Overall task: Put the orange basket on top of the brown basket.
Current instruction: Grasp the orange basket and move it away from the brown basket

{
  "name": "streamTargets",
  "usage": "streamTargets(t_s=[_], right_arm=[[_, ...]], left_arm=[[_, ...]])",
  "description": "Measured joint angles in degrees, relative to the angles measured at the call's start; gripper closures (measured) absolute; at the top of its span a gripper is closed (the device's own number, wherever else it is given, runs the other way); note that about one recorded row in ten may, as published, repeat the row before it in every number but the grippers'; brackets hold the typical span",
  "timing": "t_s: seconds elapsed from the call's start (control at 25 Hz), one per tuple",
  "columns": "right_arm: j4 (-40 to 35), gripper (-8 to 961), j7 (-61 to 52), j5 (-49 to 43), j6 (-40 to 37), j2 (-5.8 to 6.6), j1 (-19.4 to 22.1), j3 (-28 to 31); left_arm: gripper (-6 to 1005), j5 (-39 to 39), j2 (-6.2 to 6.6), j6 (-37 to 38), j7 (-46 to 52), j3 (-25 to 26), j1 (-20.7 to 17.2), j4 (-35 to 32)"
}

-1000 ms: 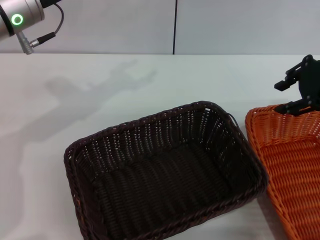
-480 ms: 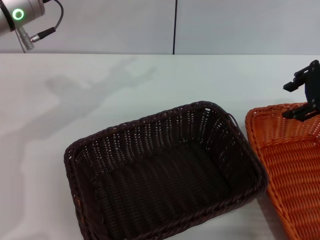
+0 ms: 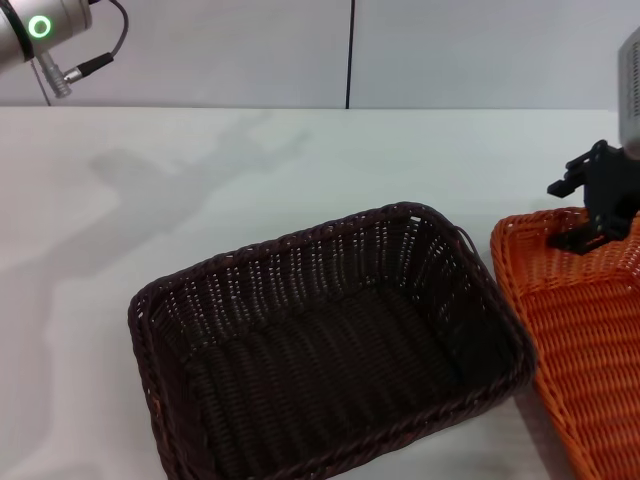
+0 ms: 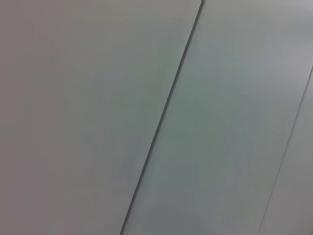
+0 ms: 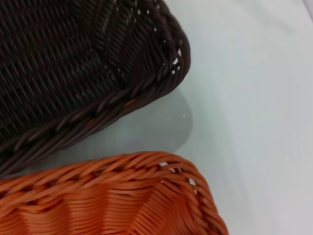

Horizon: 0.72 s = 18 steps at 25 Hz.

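Two baskets are sitting on the white worktop [image 3: 200, 180], one of each colour. The brown basket [image 3: 330, 350] is lying near the middle, open side up, and serves as the landmark here. The orange basket [image 3: 585, 330] is resting on the worktop just beside the brown basket's right-hand side, their rims close together with a narrow strip of worktop showing between them in the right wrist view; it is not on top of the brown one.

The right hand [image 3: 590, 205] is hovering at the orange basket's far rim, beyond and to the right of the brown basket's far right corner. Its fingers are apart.

The left arm [image 3: 40, 35] is sitting raised, far beyond the brown basket's left end, its hand out of sight.
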<state>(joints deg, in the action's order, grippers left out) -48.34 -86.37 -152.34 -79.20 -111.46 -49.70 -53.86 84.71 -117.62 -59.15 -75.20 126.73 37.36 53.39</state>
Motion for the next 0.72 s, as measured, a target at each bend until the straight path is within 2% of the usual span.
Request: streamTargets(t_s=[0.36,0.56,0.68,0.72], right_arm=[[3.23,342,2.3,-0.12,0.37,0.94,0.21,0.31],[2.37,358,1.94,-0.19,-1.68,2.02,1.66,3.4],[0.6,468,1.81,-0.19,-5.27,3.04,2.87,5.33],[-0.44,504,1.72,-0.19,-7.82,3.71,3.64,6.33]], left_arm=[[139,0.4,0.41,0.88,-0.41,2.17,2.16,-2.84],[139,0.6,1.5,1.1,-0.5,2.67,3.47,-5.11],[139,0.66,2.15,1.76,-0.51,2.83,4.27,-6.23],[139,0.66,2.32,2.03,-0.52,2.87,4.52,-6.48]])
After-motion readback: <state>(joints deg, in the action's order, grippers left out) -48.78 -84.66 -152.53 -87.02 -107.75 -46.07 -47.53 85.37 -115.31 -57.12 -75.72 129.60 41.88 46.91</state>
